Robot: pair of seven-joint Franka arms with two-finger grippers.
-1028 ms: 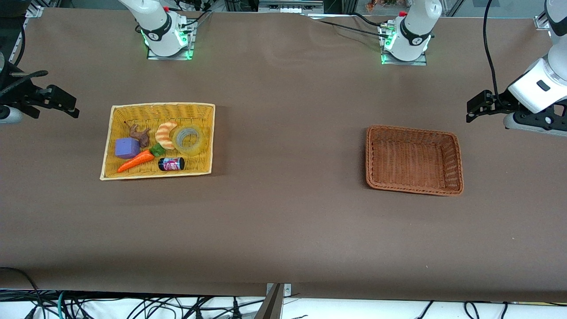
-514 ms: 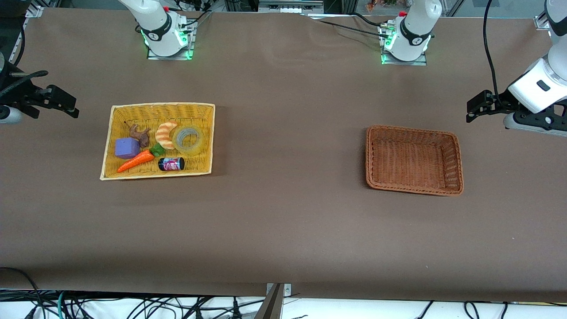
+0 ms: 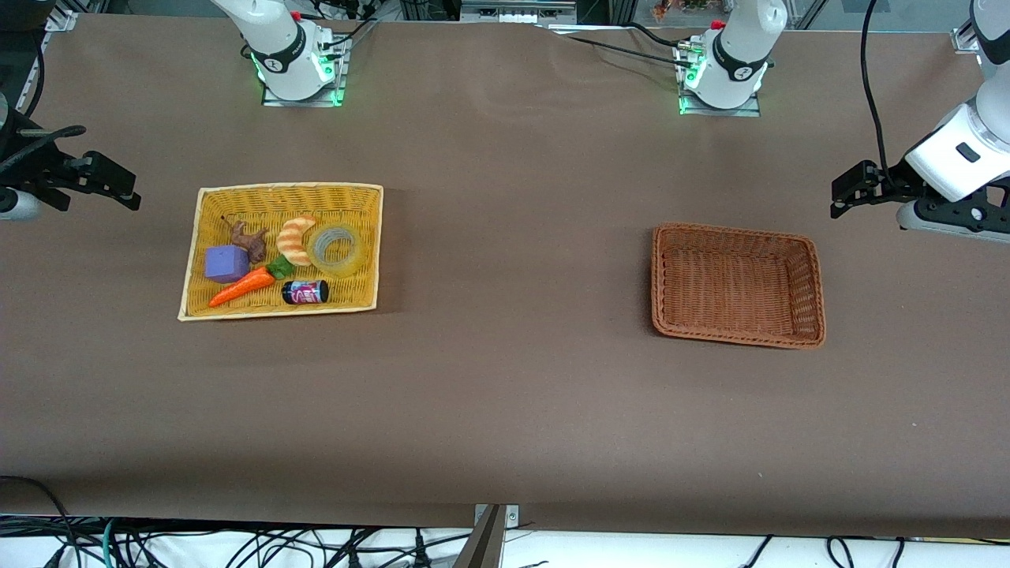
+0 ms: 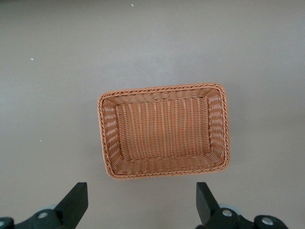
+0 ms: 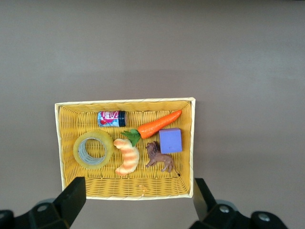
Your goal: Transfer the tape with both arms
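The tape (image 3: 336,248) lies flat inside the yellow basket (image 3: 237,308), which sits on the brown bench (image 3: 505,394) toward the right arm's end. With the basket centre in the front view taken as the middle of a clock face, the tape sits at about 2 o'clock, close to the basket wall that faces the left arm's end. The croissant toy (image 3: 294,239) lies just beside the tape, toward the right arm's end. The small dark bottle (image 3: 304,292) lies on its side at about 5 o'clock, nearer to the front camera than the tape. The toy carrot (image 3: 243,287) lies at about 7 o'clock, the purple cube (image 3: 226,263) at about 9 o'clock, and the brown lion figure (image 3: 249,239) at about 10 o'clock.

The brown wicker basket (image 3: 817,315) sits on the bench toward the left arm's end, well apart from the yellow basket. Nothing lies in it.

The right gripper (image 5: 138,202) hangs above the bench at the right arm's end, clear of the yellow basket. Its jaws stand wide and hold nothing. In the right wrist view, the yellow basket appears ahead of the two fingers (image 5: 71,198), with the left one over its lower left corner.

The left gripper (image 4: 142,202) hangs above the bench at the left arm's end, clear of the wicker basket. Its jaws stand wide and hold nothing.
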